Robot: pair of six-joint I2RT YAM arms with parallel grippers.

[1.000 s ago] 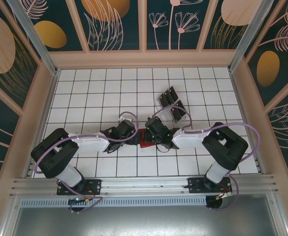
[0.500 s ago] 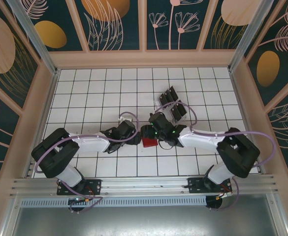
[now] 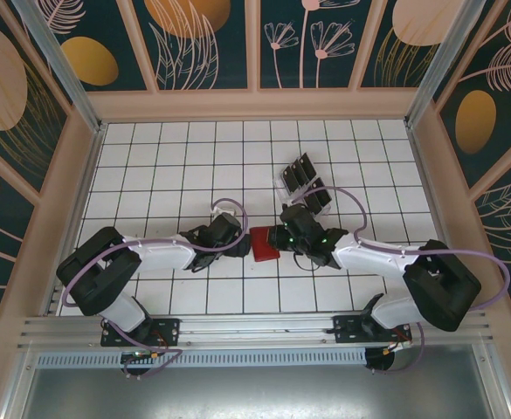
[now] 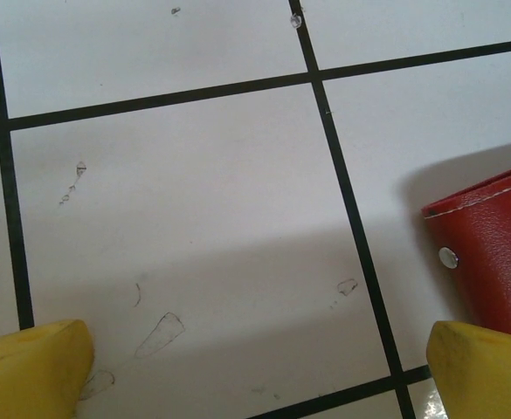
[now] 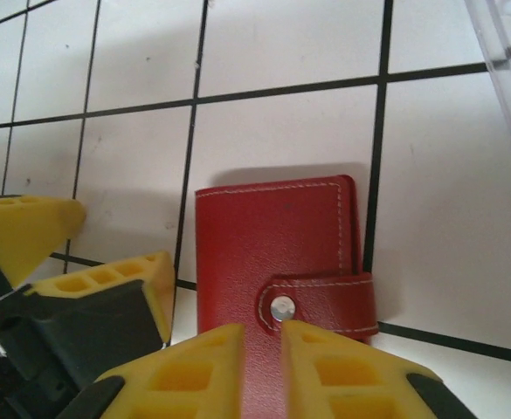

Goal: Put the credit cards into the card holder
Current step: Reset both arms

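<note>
Draws right claw [image 5: 264, 336] back off wallet [image 5: 272, 236], lying snapped shut just ahead of near-closed fingers [image 5: 334, 371]; cannot tell if pinching. Keeps left claw [image 4: 255, 349] spread. Means reopening before loading cards [image 3: 300, 172].

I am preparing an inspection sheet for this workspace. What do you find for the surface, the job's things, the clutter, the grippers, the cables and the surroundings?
surface: white table with a black grid; faint scuffs in the left wrist view.
job's things: red card holder lies flat, closed, clasp snapped; black credit cards stand in the clear tray, apart from the holder.
clutter: nothing seen.
grippers: left gripper has its jaws wide open, low over the table, beside the holder, holding nothing; right gripper is over the holder's clasp end, jaws almost together with a narrow gap; cannot tell if it grips.
cables: purple cables loop along both arms, off the table.
surroundings: walls with dark floral panels; metal rail at the near edge.
</note>
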